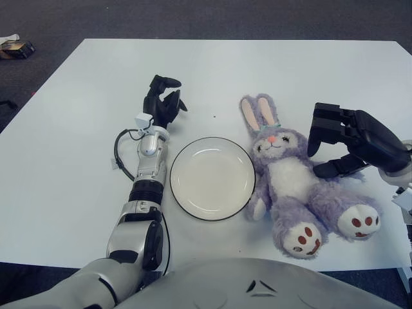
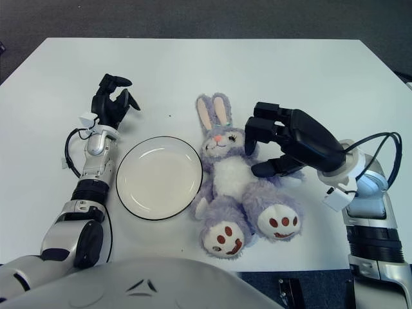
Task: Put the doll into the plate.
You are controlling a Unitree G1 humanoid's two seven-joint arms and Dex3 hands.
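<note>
A purple plush bunny doll (image 1: 293, 183) with pink ears lies on its back on the white table, just right of a white plate (image 1: 212, 177) with a dark rim. The plate is empty. My right hand (image 2: 267, 147) hovers at the doll's right side by its arm, fingers curled, holding nothing. My left hand (image 1: 163, 103) shows to the upper left of the plate, fingers relaxed and empty.
The white table (image 1: 77, 148) spans the view. A small object (image 1: 16, 48) lies on the dark floor at the far left. A thin cable (image 1: 121, 154) loops beside my left forearm.
</note>
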